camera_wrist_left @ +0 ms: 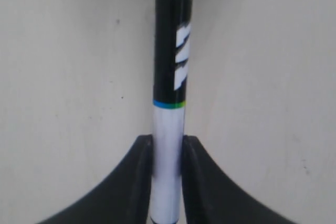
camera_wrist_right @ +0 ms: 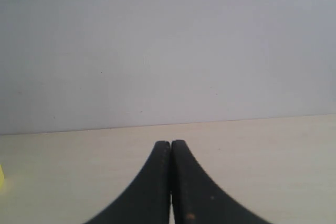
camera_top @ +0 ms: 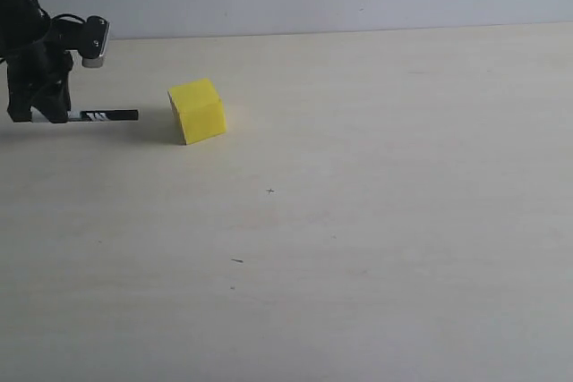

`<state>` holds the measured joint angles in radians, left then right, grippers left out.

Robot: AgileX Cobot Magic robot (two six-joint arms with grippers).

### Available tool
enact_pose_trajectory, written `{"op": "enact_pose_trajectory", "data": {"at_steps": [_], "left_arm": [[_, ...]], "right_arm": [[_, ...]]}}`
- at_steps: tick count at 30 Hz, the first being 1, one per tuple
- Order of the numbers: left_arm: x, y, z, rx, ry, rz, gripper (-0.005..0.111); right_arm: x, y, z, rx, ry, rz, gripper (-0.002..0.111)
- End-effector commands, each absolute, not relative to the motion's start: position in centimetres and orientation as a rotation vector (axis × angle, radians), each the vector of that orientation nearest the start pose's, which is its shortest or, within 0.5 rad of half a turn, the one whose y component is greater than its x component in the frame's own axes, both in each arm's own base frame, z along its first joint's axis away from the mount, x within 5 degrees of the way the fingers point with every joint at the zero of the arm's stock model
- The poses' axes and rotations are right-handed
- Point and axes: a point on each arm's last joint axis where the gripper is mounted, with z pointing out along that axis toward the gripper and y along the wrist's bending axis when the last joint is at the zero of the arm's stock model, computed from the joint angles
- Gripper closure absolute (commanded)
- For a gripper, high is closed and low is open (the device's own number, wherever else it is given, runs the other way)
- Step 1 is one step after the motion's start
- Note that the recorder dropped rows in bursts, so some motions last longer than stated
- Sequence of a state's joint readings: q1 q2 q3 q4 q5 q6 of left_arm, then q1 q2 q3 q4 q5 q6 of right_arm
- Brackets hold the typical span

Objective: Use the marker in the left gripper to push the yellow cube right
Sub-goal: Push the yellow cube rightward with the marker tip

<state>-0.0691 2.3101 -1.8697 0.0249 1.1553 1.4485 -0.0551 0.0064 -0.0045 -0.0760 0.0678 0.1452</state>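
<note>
As the yellow cube (camera_top: 197, 111), upper left on the worktop (camera_top: 376, 221), looks light and rigid, push its near face centrally; the left end effector (camera_top: 49, 114) pinches the stiff marker (camera_top: 112, 115) by its white barrel.

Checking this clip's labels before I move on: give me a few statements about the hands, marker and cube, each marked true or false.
The left hand grips the slim black-and-white marker. True.
The marker's tip touches the small matte yellow cube. False: a gap separates them.
The cube sits left of the marker in the exterior view. False: it sits right of it.
The right hand is shut, holding nothing. True.
</note>
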Motion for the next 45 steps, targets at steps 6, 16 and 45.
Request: {"op": "enact_pose_trajectory", "data": {"at_steps": [6,16,45], "left_arm": [[46.2,-6.9,15.0,2.138,2.211,0.009,0.107],[46.0,-9.7,15.0,2.155,2.141,0.006,0.107],[46.9,-11.2,15.2,2.089,2.053,0.117,0.107]], "right_arm": [[5.6,-0.4,20.7,0.098,1.546,-0.001,0.108],[5.6,-0.4,20.7,0.098,1.546,-0.001,0.108],[5.6,-0.4,20.7,0.098,1.546,-0.002,0.108]]}}
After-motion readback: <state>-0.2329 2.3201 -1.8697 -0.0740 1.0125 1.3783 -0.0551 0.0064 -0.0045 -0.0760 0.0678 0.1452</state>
